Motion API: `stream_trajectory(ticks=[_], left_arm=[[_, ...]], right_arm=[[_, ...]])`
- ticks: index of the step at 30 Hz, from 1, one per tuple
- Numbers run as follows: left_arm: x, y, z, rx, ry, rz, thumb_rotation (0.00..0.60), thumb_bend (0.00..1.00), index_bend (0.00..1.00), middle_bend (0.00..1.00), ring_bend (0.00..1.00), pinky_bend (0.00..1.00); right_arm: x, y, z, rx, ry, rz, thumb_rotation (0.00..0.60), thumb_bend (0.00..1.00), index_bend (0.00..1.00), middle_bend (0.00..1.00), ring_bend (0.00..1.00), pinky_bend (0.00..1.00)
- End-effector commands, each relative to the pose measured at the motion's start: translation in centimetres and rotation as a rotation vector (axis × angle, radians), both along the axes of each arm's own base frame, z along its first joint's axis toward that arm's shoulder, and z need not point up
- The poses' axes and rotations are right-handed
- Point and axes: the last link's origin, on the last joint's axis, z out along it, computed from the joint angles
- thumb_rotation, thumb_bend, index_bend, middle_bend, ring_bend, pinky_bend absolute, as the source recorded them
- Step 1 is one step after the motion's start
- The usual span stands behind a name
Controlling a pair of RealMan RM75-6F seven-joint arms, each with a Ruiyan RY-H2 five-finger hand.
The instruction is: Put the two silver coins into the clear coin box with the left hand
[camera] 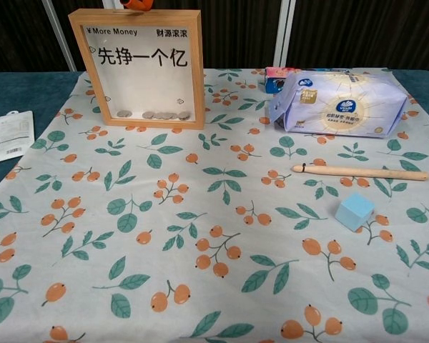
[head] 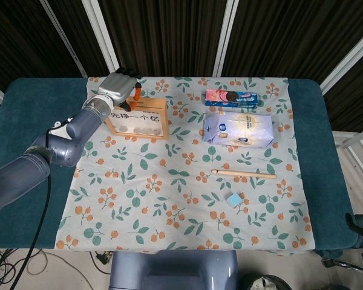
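Fingers (head: 132,92) of the left hand (head: 118,84) curl over the top edge of the coin box (camera: 144,68); whether they pinch anything cannot be told.
Upright near the cloth's far-left corner, the wood-framed box has silver coins (camera: 156,114) lying in a row along its bottom. To its right lie a cookie pack (head: 231,97) and a tissue pack (camera: 343,102), then nearer, a wooden stick (camera: 361,172) and a blue cube (camera: 354,211). A white packet (camera: 9,135) lies off the tablecloth (camera: 200,236).

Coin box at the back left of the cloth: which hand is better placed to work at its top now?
The left hand. It sits at the top edge of the coin box, with fingertips showing just above the frame in the chest view. The right hand appears only at the far right edge of the head view.
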Motion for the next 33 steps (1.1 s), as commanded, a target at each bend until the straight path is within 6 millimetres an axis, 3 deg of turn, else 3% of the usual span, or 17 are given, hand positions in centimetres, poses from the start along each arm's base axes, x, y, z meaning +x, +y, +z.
stream_trajectory(ticks=[1, 5, 9, 13, 17, 24, 33], left_arm=[[0.5, -0.2, 0.5, 0.014, -0.016, -0.018, 0.600, 0.39, 0.50, 0.11, 0.00, 0.00], [1.3, -1.4, 2.4, 0.067, -0.082, -0.074, 0.600, 0.41, 0.50, 0.11, 0.00, 0.00], [0.8, -3.2, 4.0, 0.134, -0.108, -0.152, 0.600, 0.43, 0.49, 0.11, 0.00, 0.00], [-2.5, -6.7, 6.1, 0.209, -0.181, -0.160, 0.600, 0.43, 0.46, 0.09, 0.00, 0.00], [-9.7, -13.7, 7.6, 0.302, -0.202, -0.109, 0.600, 0.43, 0.38, 0.07, 0.00, 0.00], [-16.7, -21.6, 5.7, 0.372, -0.229, -0.056, 0.600, 0.42, 0.25, 0.04, 0.00, 0.00], [-21.5, -27.3, 2.5, 0.352, -0.270, 0.029, 0.600, 0.40, 0.16, 0.00, 0.00, 0.00]], right_arm=[[0.0, 0.0, 0.0, 0.000, 0.001, 0.000, 0.600, 0.37, 0.12, 0.08, 0.03, 0.00], [0.0, 0.0, 0.0, -0.003, 0.001, 0.000, 0.600, 0.37, 0.12, 0.08, 0.03, 0.00], [0.0, 0.0, 0.1, -0.006, 0.000, 0.000, 0.600, 0.37, 0.12, 0.08, 0.03, 0.00], [0.0, -0.1, 0.0, 0.001, 0.001, 0.003, 0.600, 0.37, 0.12, 0.08, 0.03, 0.00], [0.2, -0.2, 0.0, 0.000, -0.001, 0.032, 0.600, 0.37, 0.12, 0.08, 0.02, 0.00], [0.8, -0.6, -0.1, 0.016, 0.026, 0.146, 0.600, 0.37, 0.12, 0.08, 0.03, 0.00], [1.1, -0.6, -0.7, 0.034, 0.077, 0.214, 0.600, 0.37, 0.12, 0.08, 0.03, 0.00]])
